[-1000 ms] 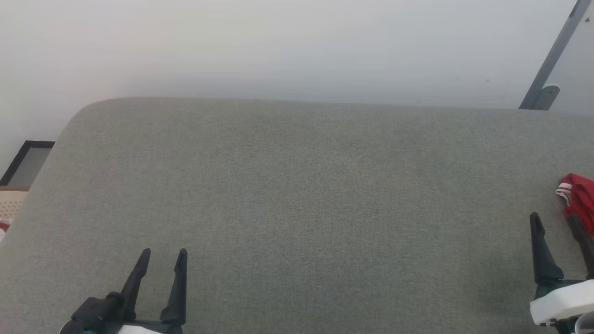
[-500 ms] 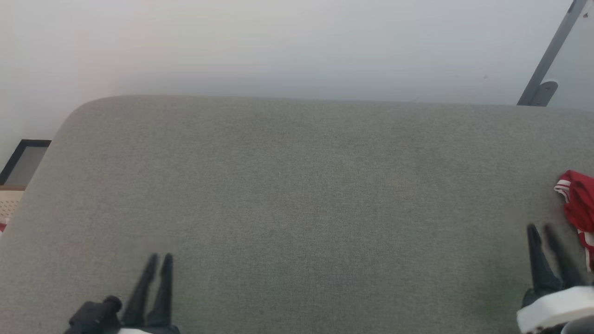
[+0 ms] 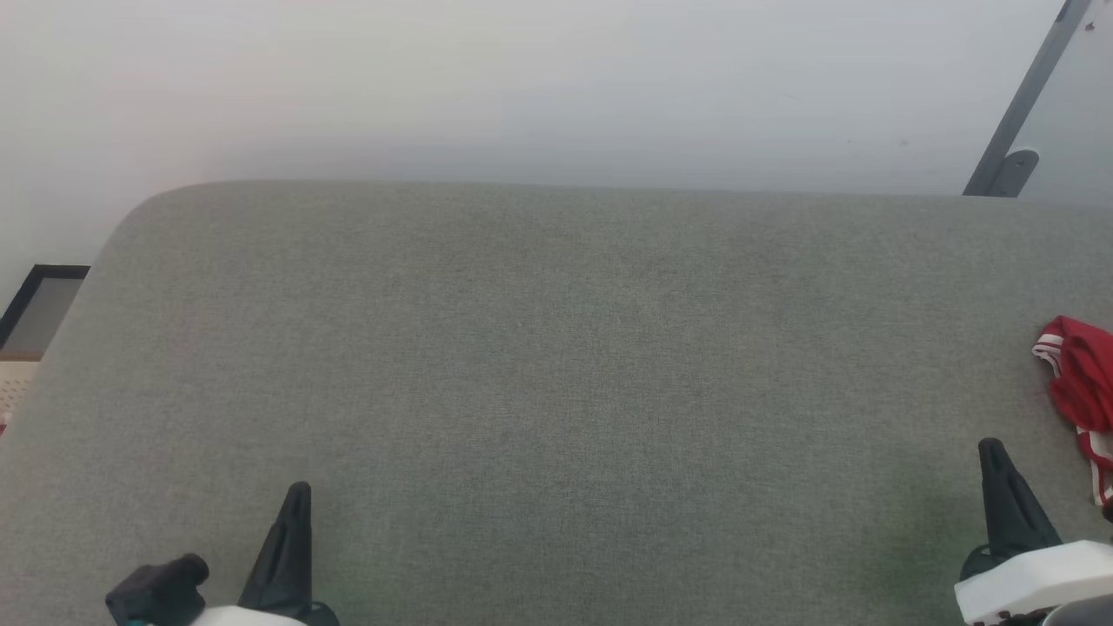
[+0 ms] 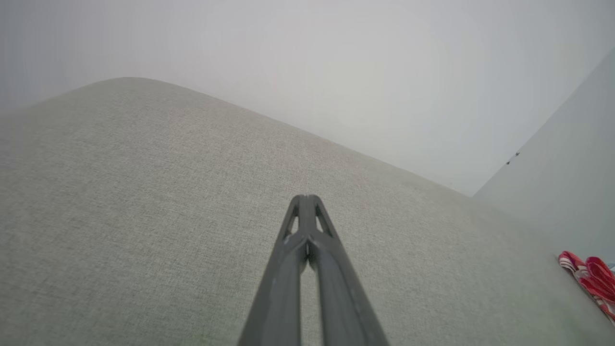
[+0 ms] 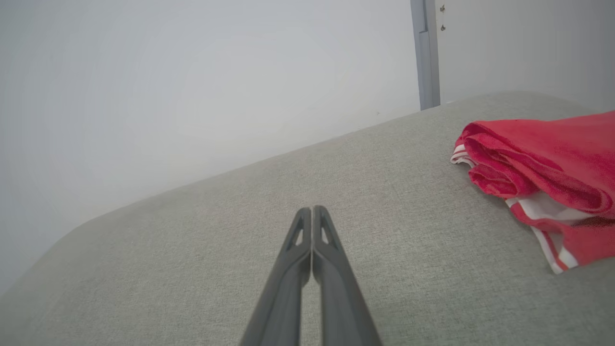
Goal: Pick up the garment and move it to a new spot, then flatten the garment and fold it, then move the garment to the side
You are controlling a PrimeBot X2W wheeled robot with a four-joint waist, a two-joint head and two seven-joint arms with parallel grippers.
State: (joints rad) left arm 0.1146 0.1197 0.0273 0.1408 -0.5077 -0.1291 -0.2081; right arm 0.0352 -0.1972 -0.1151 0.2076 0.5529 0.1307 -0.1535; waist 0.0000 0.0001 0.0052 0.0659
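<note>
The garment point(image 3: 1083, 387) is a bunched red jersey with white-and-red striped trim, lying at the far right edge of the grey fabric surface point(image 3: 556, 348); most of it runs past the head view's right border. It also lies at the right in the right wrist view point(image 5: 543, 163) and as a small red heap in the left wrist view point(image 4: 588, 278). My right gripper point(image 3: 993, 452) hovers just left of the garment, shut on nothing, fingertips together point(image 5: 312, 211). My left gripper point(image 3: 298, 494) sits at the lower left, far from the garment, also shut and empty point(image 4: 307, 199).
A pale wall rises behind the surface's far edge. A grey metal post point(image 3: 1013, 113) leans at the back right. Off the left edge sit a dark-framed panel point(image 3: 39, 304) and a beige perforated basket point(image 3: 13, 382). The surface's left corner is rounded.
Both grippers have gone from open to shut, with nothing between the fingers. Both have drawn back slightly toward the bottom edge. The camera has shifted a little.
</note>
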